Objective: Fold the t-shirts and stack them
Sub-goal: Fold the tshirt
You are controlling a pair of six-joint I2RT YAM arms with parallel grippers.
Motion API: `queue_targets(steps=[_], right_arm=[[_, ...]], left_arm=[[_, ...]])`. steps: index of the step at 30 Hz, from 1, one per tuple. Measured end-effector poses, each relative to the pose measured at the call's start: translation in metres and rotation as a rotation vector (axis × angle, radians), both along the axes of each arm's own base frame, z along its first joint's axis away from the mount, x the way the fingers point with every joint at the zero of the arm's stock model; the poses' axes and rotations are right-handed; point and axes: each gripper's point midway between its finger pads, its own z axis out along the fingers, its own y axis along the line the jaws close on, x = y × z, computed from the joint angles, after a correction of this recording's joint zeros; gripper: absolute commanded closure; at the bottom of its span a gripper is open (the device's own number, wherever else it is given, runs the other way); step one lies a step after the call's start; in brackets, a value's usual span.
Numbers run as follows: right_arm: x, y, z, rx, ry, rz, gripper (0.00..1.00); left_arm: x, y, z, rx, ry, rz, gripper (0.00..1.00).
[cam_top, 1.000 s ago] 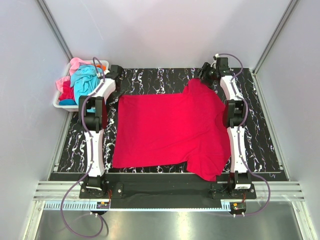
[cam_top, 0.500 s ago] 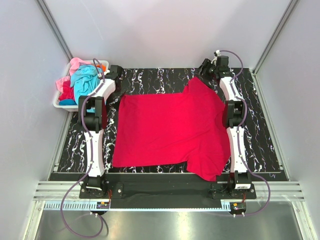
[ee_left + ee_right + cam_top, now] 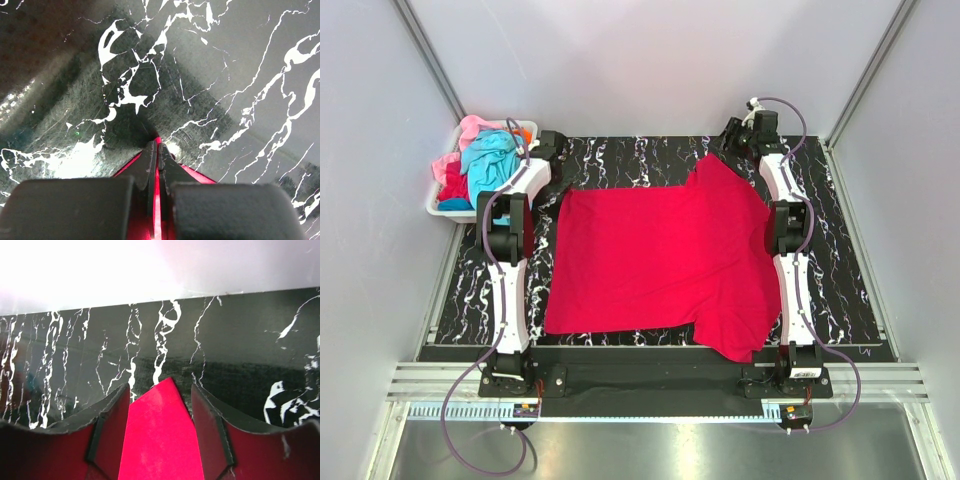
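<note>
The crimson-red t-shirt (image 3: 660, 260) lies spread flat on the black marbled table (image 3: 630, 160). My left gripper (image 3: 560, 185) is at its far left corner. In the left wrist view the left gripper (image 3: 159, 145) is shut on a thin fold of the red cloth (image 3: 200, 176), low over the table. My right gripper (image 3: 730, 138) is at the shirt's far right sleeve tip. In the right wrist view the right gripper (image 3: 159, 390) is open, and the pointed red tip (image 3: 160, 430) lies between the fingers without being pinched. Turquoise (image 3: 490, 160), pink (image 3: 472, 128) and orange (image 3: 525, 133) t-shirts are heaped at the far left.
A white plastic basket (image 3: 438, 205) holding the heaped shirts stands off the table's far left corner, just behind the left arm. Grey walls close in the back and both sides. The shirt's near right part hangs over the table's front edge (image 3: 620, 347).
My right gripper has closed slightly and drawn back a little toward the far wall. The sleeve tip still lies on the table. The left arm has not moved.
</note>
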Motion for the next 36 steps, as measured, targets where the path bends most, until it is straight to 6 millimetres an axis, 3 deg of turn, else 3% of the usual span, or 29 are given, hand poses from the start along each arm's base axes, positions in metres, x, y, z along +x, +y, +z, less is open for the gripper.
queue_targets(steps=[27, 31, 32, 36], right_arm=[[-0.019, 0.017, -0.022, 0.128, 0.158, -0.007, 0.46], [-0.021, 0.016, -0.025, 0.131, 0.178, -0.015, 0.6], [-0.022, 0.016, -0.026, 0.133, 0.187, -0.017, 0.7], [-0.027, 0.016, -0.031, 0.138, 0.219, -0.023, 0.83]], left_arm=[[-0.015, -0.006, 0.0, -0.038, 0.01, -0.013, 1.0], [-0.015, -0.007, 0.001, -0.04, 0.01, -0.015, 1.0], [-0.016, -0.007, 0.001, -0.04, 0.011, -0.015, 1.0], [-0.017, -0.007, 0.001, -0.041, 0.013, -0.016, 1.0]])
